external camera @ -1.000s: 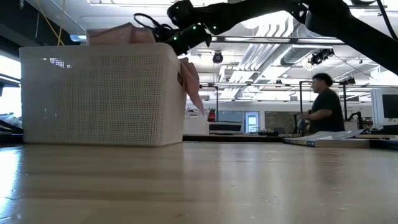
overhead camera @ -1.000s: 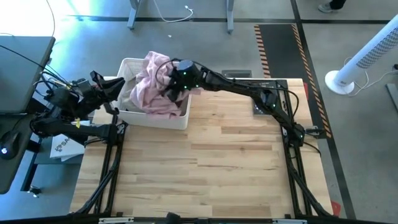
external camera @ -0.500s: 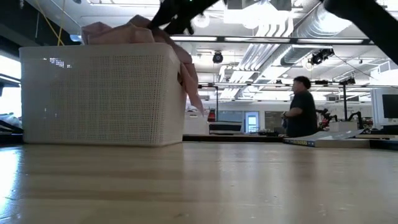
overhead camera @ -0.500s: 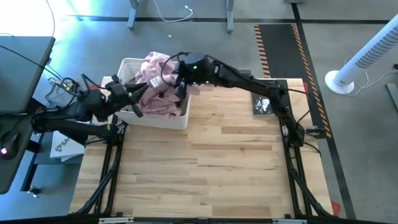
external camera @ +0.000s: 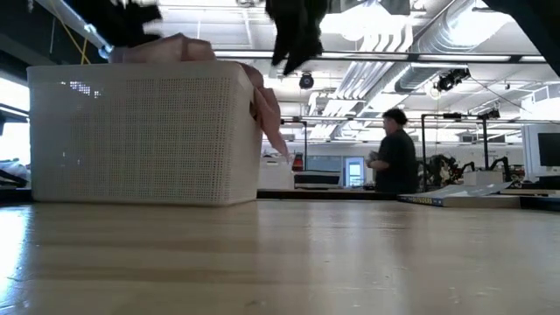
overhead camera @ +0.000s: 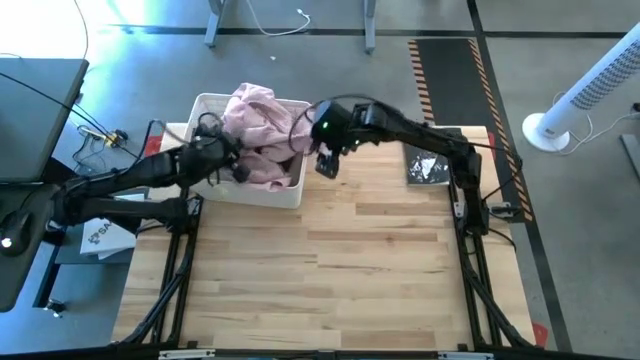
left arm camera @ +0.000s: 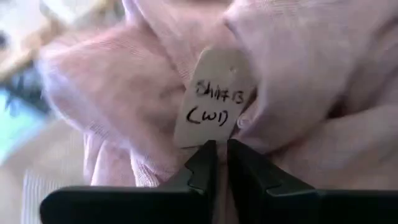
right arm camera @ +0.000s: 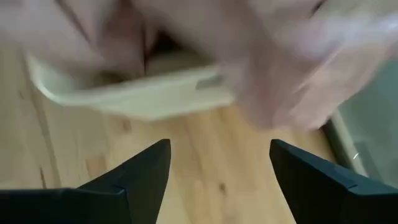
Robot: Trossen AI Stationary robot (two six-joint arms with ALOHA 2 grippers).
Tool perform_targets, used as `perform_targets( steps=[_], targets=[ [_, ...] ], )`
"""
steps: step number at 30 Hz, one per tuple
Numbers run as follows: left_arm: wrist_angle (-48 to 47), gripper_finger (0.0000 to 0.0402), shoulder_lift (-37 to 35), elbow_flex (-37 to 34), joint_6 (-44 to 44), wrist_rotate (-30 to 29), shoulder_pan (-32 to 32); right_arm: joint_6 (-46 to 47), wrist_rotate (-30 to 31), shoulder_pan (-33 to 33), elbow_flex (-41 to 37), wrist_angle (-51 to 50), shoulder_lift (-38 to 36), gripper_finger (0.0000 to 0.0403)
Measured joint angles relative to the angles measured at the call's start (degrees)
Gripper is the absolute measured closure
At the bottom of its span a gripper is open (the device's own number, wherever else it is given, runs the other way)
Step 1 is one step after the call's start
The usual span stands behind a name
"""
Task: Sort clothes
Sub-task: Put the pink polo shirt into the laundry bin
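Fingers of your left gripper are pressed almost together, tips against the light pink garment just below its paper tag; whether any fabric sits between them I cannot tell. Your right gripper has its fingers spread wide and empty, above bare wood just beside the basket's right end.

Going by size: the table is mostly bare planks. The white lattice basket stands at its far left corner. That pink garment is heaped in it, rising above the rim and spilling over the right wall; the low view shows a fold hanging down outside. Other clothes, if present, are hidden under it. A black book lies near the right arm's base.

You should expect the pink knit to be light, limp and stretchy; a pinch on one layer will likely trail the rest. Take a bunched fold, not the tag, which could tear.

Handwriting on the tag looks like "SHIRT 13 (WD)", not certain.
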Motion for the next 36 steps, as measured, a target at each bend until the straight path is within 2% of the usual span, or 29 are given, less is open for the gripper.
perform_targets(
  steps=[4,8,10,14,20,21,24,28,31,36],
  targets=[
    [-7.0,0.0376,2.5,0.0,-2.4,5.0,6.1,0.3,-0.2,-0.6,-11.4,4.2,0.2,0.0131],
    [-8.1,0.0385,3.8,-0.9,-2.9,11.3,10.0,1.5,2.5,-2.9,-23.2,18.3,0.2,0.0131],
    [-7.3,0.0389,4.1,-1.3,-2.1,14.9,11.4,2.9,6.3,-4.0,-26.3,24.0,0.3,0.0131],
    [-6.5,0.0396,5.1,-2.0,-1.1,21.1,13.3,1.0,14.9,-4.9,-27.3,32.3,-0.2,0.0138],
    [-3.4,0.0398,6.4,-3.5,-0.4,29.4,15.1,-4.3,26.6,-3.6,-19.0,36.1,-0.5,0.0142],
    [-2.7,0.0398,6.8,-3.6,-0.4,31.1,15.4,-5.3,26.7,-3.4,-17.1,37.0,-0.5,0.0142],
    [-1.4,0.0398,8.2,-3.6,0.1,34.3,15.8,-7.5,22.2,-2.2,-13.7,43.3,-0.7,0.0142],
    [-0.8,0.0398,9.0,-3.6,0.5,34.0,15.7,-5.6,8.3,-1.6,-12.5,53.8,-0.3,0.0142],
    [-2.9,0.0398,8.0,-2.1,-0.8,30.3,15.6,-1.7,0.6,-1.8,-12.5,57.9,1.5,0.0142],
    [-7.6,0.0398,3.1,2.7,-4.9,20.3,15.6,2.3,-4.9,-1.9,-12.6,54.2,7.7,0.0142]
  ],
)
